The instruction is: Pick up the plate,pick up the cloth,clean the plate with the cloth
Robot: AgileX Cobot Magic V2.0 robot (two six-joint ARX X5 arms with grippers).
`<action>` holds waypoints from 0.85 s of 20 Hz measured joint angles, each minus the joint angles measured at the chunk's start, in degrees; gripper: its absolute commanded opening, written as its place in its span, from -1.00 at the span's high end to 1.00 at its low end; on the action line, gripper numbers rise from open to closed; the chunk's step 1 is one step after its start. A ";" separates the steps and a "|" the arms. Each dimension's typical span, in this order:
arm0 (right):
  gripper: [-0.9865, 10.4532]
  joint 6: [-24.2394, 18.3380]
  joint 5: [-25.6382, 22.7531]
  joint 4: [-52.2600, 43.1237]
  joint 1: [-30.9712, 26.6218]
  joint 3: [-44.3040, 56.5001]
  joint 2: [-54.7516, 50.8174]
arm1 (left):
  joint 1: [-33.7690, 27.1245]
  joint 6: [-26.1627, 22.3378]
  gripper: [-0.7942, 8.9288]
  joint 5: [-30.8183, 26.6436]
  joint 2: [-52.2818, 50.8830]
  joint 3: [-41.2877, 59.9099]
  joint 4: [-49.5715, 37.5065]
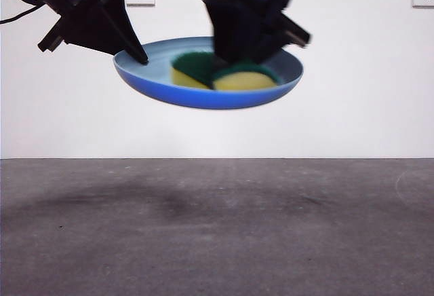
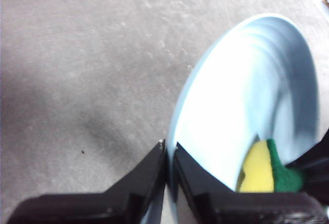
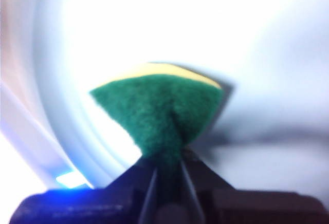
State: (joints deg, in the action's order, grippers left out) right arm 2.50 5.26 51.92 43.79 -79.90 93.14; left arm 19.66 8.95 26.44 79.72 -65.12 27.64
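The plate hangs in the air well above the grey counter, tilted slightly, its blue underside turned toward the front camera and its pale inner face open upward. Inside it sits the cloth (a yellow sponge with a dark green scouring layer), pressed against the plate's inner surface near the middle. In the front view the sponge reads as two yellow-and-green lobes, as though pinched in the middle.

The left gripper holds the plate by its rim: its two fingers are clamped together on the thin edge, one on each face. In the front view this gripper comes down from the upper left corner to the plate's left edge.

The right gripper has its fingers squeezed tight on the green layer of the cloth, which bunches into a wedge between them, with a sliver of yellow showing beyond. In the front view it descends from the top, directly over the plate.

The right wrist view is washed out and blurred, so the plate there is only a pale glow. In the left wrist view the plate's far side is smeared, and the cloth is partly cut off by a dark shape at the edge. Both arms are cut off by the top of the front view.
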 measured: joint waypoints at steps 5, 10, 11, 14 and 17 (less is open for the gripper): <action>0.86 -0.09 -24.96 0.83 0.09 0.00 0.00 | -0.66 -0.09 0.85 1.68 0.00 0.00 -0.33; 0.86 0.11 -32.39 -8.35 -0.07 0.07 0.00 | -0.74 0.44 0.85 3.19 0.00 0.00 0.02; 0.86 0.11 -31.50 -10.82 -0.26 0.11 0.00 | -0.76 0.59 0.85 3.58 0.00 0.00 0.20; 0.86 0.57 -20.00 -21.07 -0.63 0.11 -0.02 | -0.85 0.77 0.85 4.37 0.04 0.00 0.96; 0.86 1.90 -2.67 -24.26 -0.66 0.11 -0.07 | -0.85 0.46 0.85 4.50 0.04 0.00 0.44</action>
State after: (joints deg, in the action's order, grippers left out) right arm 4.40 2.59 27.66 43.13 -79.79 93.08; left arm 18.81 9.41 30.94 79.77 -65.12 28.08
